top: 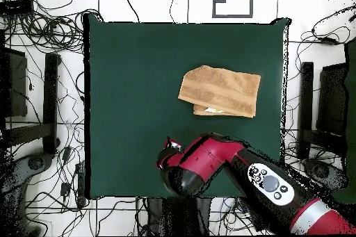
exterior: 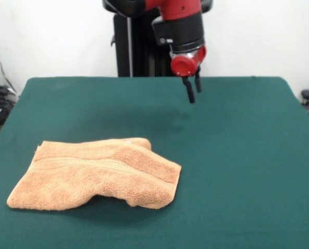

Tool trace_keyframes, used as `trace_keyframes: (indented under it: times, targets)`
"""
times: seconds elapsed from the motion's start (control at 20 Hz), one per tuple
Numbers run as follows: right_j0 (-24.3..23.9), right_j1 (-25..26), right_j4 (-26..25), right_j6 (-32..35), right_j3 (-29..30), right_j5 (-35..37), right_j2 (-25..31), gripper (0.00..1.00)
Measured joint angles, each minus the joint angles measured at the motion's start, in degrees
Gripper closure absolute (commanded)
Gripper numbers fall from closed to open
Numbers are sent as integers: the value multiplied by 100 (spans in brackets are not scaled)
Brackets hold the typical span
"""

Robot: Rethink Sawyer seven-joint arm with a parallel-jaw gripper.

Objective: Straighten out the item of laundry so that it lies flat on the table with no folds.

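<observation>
Towel (exterior: 95,174): I count one, orange-tan terry, on the near-left part of the table (exterior: 237,171) in the front view. Not flat. It's doubled over: a top layer lies across a lower one, with a rolled fold along the far edge and the right end. One woven band stripe visible, running along its length. The near edge lifts a bit mid-span, with shadow under it. In the overhead view the towel (top: 220,91) sits right of the table's centre, toward the side away from the robot base, with a second layer peeking out at its base-side edge.

One table, dark green cloth, otherwise bare from what I see.

Farther back: one gripper (exterior: 192,88), on the red and black arm, hanging above the table's far half, well apart from the towel and holding nothing. Two dark fingers (exterior: 188,91) point down, with a gap between them, fully open. Overhead, the arm covers the gripper.
</observation>
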Motion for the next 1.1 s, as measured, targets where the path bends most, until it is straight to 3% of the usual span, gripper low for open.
trace_keyframes:
  times: [0.4,1.1]
  targets:
    - [393,-17,-525,0,-5,-523,-500,0]
    - [1039,-60,-732,0,-81,-646,-1167,0]
